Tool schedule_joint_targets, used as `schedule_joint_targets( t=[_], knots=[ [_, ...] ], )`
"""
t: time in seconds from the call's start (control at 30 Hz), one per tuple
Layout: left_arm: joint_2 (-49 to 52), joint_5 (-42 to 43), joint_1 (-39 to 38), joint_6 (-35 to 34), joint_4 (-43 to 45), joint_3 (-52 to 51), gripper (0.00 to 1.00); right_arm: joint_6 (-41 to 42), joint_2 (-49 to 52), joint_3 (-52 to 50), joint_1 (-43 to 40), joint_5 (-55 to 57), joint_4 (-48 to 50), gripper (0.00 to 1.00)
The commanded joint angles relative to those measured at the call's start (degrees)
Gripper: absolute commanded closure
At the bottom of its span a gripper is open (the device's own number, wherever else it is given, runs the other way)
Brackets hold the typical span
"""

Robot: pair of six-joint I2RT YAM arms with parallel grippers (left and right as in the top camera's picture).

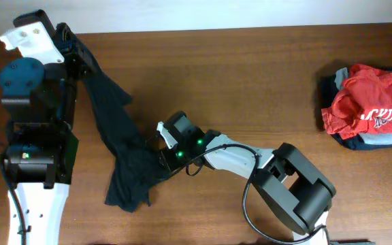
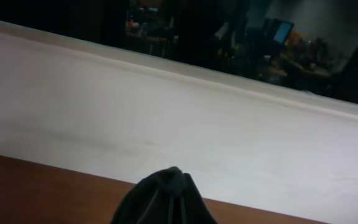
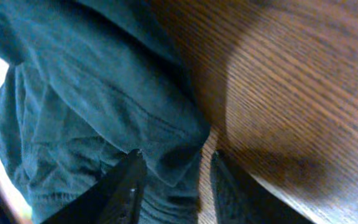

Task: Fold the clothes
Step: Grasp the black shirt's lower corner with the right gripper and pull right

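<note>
Fingers (image 3: 129, 186) of the right hand (image 3: 176, 183) stand apart and released, with a folded edge of the black T-shirt (image 1: 124, 163) lying in the gap, closer to one finger than the other. They point down at the brown worktop (image 1: 250, 68). The left hand (image 1: 73, 46) is clenched on the other end of the shirt at the far left corner, and the cloth runs from it in a narrow band down to the right hand, then spreads into a crumpled heap just beyond.

By count: two arms, two hands, one black T-shirt, and one pile of clothes (image 1: 369, 133) at the right edge, well apart from both hands. A single red shirt (image 1: 369, 102) with white lettering lies on top of it, over grey and navy layers.

Only the overhead view shows the pile and the whole stretch of the shirt between the hands. Only the right wrist view shows the open gap and the seam of the cloth inside it. The left wrist view shows its own closed fingers with a dark bunch of the shirt at the bottom edge, a strip of worktop and a white wall (image 2: 166, 112) behind
</note>
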Motion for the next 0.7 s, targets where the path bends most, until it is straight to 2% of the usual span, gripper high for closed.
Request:
schedule_joint_targets(
  t=[0.0,0.33,0.47,0.53,0.67],
  knots=[
    [-0.46,0.76,0.35,-0.74,0.17,1.07,0.99,1.42,1.42,0.13,-0.07,-1.07,0.24,0.65],
    [-0.46,0.57,0.35,-0.72,-0.5,1.07,0.99,1.51,2.4,0.13,-0.11,-2.93,1.31,0.68],
    [-0.46,0.55,0.35,-0.74,-0.68,1.07,0.99,2.45,2.4,0.13,-0.07,-3.1,1.27,0.81],
    [-0.46,0.5,0.35,-0.72,-0.68,1.07,0.99,2.45,2.4,0.13,-0.11,-3.04,1.33,0.94],
    [-0.44,0.11,0.35,0.13,-0.7,1.07,0.99,2.47,2.34,0.7,-0.81,-2.19,1.27,0.96]
  ],
)
